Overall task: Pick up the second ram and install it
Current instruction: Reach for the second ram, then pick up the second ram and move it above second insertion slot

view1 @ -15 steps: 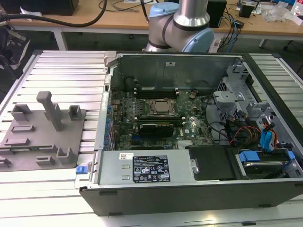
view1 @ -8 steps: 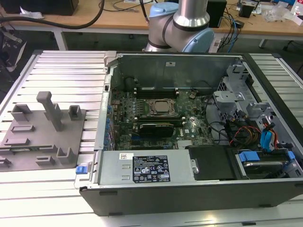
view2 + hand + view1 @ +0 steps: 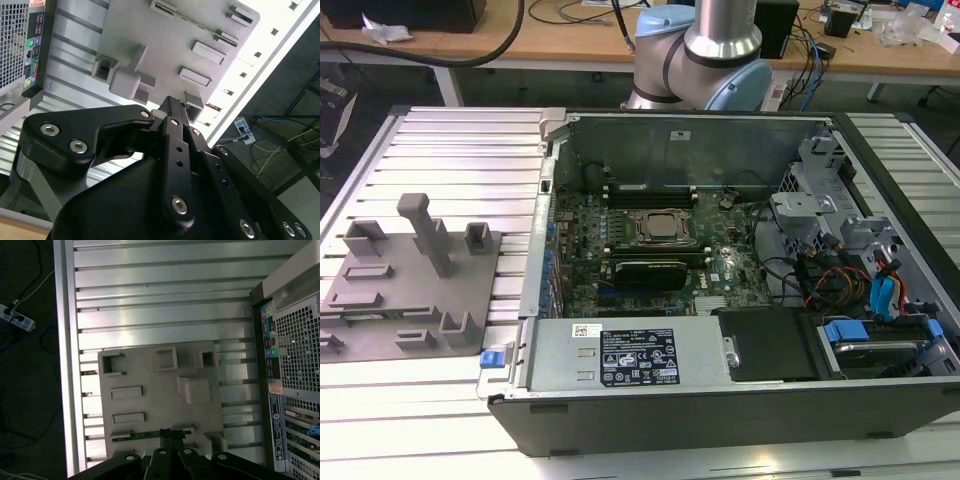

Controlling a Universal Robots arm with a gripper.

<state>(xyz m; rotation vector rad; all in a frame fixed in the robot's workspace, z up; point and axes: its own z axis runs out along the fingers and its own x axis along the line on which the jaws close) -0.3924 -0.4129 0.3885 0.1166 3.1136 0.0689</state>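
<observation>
The second ram [image 3: 140,437] is a thin green stick lying in a slot along one edge of the grey fixture tray [image 3: 150,370]. In the second wrist view the ram [image 3: 215,31] appears as a narrow strip on the tray [image 3: 165,45]. My gripper [image 3: 168,436] hangs well above the tray, over the middle of the stick, and its black fingers [image 3: 172,125] are together with nothing between them. In the exterior view the tray [image 3: 410,300] stands on the ribbed table at the exterior view's left.
An open computer case [image 3: 720,360] sits beside the tray, with the motherboard, square processor socket [image 3: 660,226] and black memory slots [image 3: 645,190] exposed. The tray carries upright posts [image 3: 425,230]. The arm's base [image 3: 705,55] rises behind the case. Cables and a power strip [image 3: 17,317] lie on the floor.
</observation>
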